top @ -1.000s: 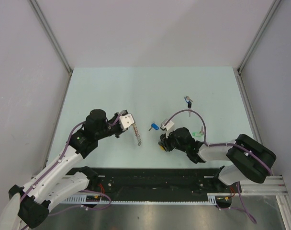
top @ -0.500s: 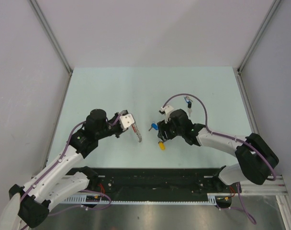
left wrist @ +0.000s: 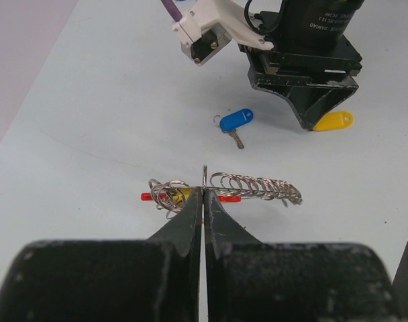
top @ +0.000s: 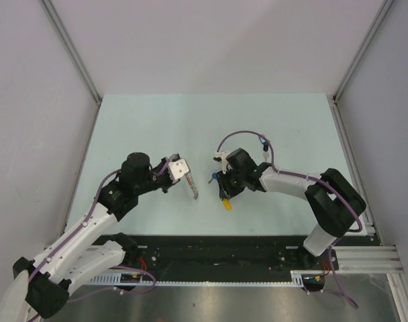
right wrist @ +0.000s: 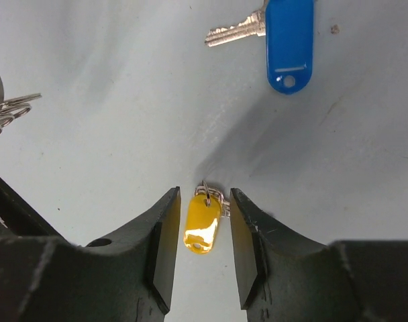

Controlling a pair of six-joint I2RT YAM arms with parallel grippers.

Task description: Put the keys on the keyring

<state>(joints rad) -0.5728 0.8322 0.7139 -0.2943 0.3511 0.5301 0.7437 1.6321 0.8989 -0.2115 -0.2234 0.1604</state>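
At least three keys show. The yellow key [right wrist: 202, 228] lies flat between the jaws of my right claw [right wrist: 204, 201], and the blue key [right wrist: 289, 40] sits at 1 o'clock from it, loose on the table [right wrist: 123, 80].

The keyring [left wrist: 254, 188] is pinched in my left claw [left wrist: 204, 201], whose jaws are fully together on one wire loop. From that wrist, the long coil runs out toward 3 o'clock and a shorter tangle with the red band sits at 9 o'clock. I cannot tell whether the strand rests on the surface or hangs just above it. I judge I am holding it this way to keep a loop steady and presented (a loose ring would skate off when a key is pushed at it).

My right claw is partway open, with one fingertip on each side of the yellow head. A sliver of table shows on both sides, so nothing is gripped yet. The key's little metal loop points to 12 o'clock, away from my palm. Closing here should take the plastic head and leave the metal end free for threading.

From above, the yellow key lies at 4 o'clock from the keyring and the blue key at 2 o'clock. Both are near it and neither touches it — a short carry.
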